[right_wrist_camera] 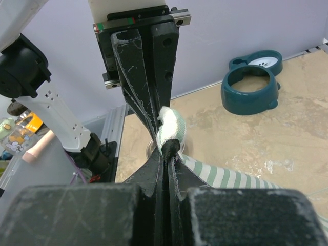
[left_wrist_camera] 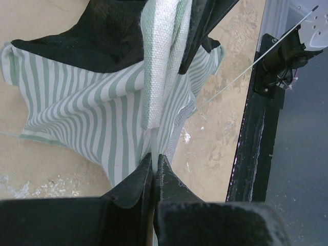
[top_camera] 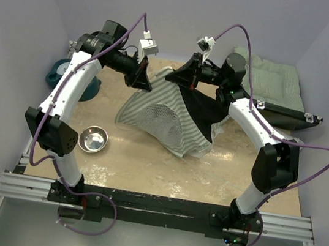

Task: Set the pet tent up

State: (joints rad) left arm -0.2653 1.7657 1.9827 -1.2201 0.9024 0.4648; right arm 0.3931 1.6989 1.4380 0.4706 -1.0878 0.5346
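Both my left hand and right hand clench the pet tent at its twelve o'clock edge; I should spread them evenly, fabric taut

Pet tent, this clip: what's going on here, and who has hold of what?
Both arms are holding the pet tent near the far middle of the table. The left gripper is shut on its thin pole and the right gripper on a fold of its fabric, close to one another. The tent hangs limp and crumpled, not yet opened into shape. A steel bowl and a green cushion lie off to the sides.
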